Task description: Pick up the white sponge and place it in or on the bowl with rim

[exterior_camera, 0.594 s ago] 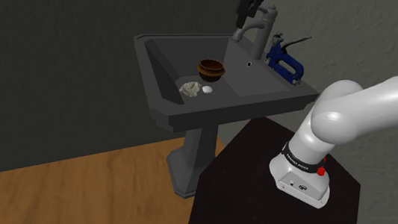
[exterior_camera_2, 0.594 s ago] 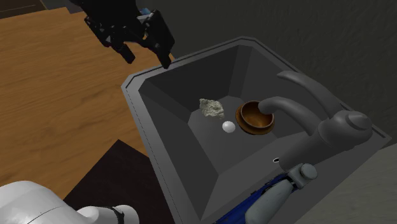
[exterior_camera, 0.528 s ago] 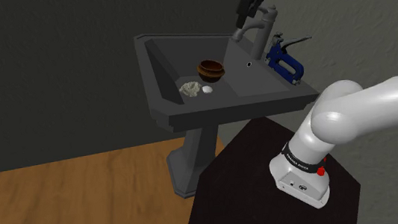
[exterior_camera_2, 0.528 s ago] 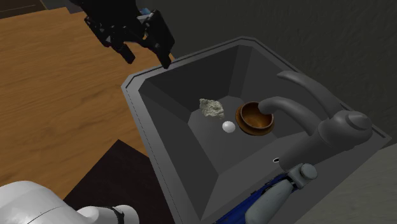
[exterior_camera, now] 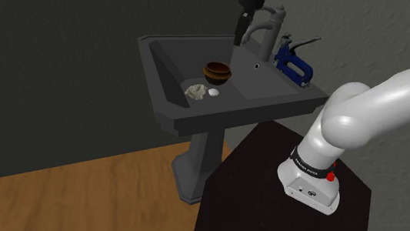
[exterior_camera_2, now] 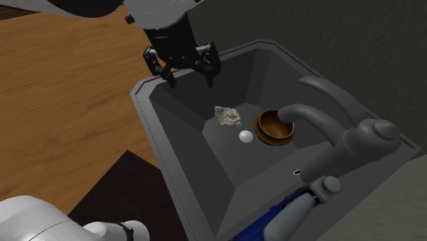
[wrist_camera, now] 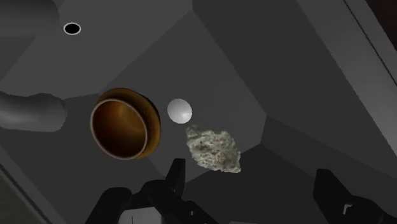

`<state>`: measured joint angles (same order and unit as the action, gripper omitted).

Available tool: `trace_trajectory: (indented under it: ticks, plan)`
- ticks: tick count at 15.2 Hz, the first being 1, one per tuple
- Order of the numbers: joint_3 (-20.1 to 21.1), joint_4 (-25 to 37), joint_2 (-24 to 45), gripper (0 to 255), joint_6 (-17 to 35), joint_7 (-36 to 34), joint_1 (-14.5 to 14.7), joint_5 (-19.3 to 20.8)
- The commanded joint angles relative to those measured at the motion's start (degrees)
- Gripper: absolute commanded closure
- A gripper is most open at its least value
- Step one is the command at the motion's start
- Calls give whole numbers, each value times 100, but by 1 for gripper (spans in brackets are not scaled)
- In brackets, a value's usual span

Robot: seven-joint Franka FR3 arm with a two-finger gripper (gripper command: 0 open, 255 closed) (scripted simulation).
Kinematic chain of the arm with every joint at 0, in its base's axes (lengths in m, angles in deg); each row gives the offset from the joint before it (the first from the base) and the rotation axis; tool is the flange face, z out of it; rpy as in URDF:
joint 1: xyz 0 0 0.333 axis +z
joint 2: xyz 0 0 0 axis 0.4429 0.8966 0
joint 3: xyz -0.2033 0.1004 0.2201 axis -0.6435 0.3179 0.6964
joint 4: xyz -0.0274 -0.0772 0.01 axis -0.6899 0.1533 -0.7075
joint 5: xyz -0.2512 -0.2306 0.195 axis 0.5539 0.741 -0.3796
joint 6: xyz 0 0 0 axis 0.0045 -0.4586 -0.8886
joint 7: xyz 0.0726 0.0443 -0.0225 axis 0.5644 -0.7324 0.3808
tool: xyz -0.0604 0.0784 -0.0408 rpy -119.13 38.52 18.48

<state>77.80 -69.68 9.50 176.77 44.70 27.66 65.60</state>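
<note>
In the second exterior view, read from left to right, the gripper (exterior_camera_2: 190, 81) is being held open and empty above the sink (exterior_camera_2: 147, 96), over its rim towards the upper left of the frame. Right of it, near the frame's centre, the pale, lumpy sponge (exterior_camera_2: 226, 116) is lying untouched on the basin floor. A small white ball (exterior_camera_2: 246, 137) is sitting just beside it, and the brown rimmed bowl (exterior_camera_2: 275, 127) is standing further right, under the spout of the faucet (exterior_camera_2: 321, 113).

Trouble is most likely to be caused by crowding. The ball could be knocked away by a descending finger. The ragged sponge could be pinched at an edge and dropped. The overhanging spout could be struck while the bowl is being approached.

The gripper's height well above the basin is being given by the shoulder view, along with a blue stapler (exterior_camera: 292, 60) on the ledge at the right. Alignment is being given by the wrist view: there the sponge (wrist_camera: 214, 148) is lying ahead of the gripper (wrist_camera: 253, 184), nearer one finger. Whether the ball is touching the sponge cannot be told.
</note>
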Motion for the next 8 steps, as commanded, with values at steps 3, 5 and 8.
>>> trace_trajectory:
  ticks: [3, 5, 8]
  plan:
    - [-304, -82, 656, 0, 622, 743, 87, 165]
    - [-443, -68, 1029, 0, 920, 1105, 128, 228]
    - [-629, 9, 1626, 0, 1352, 1645, 189, 295]
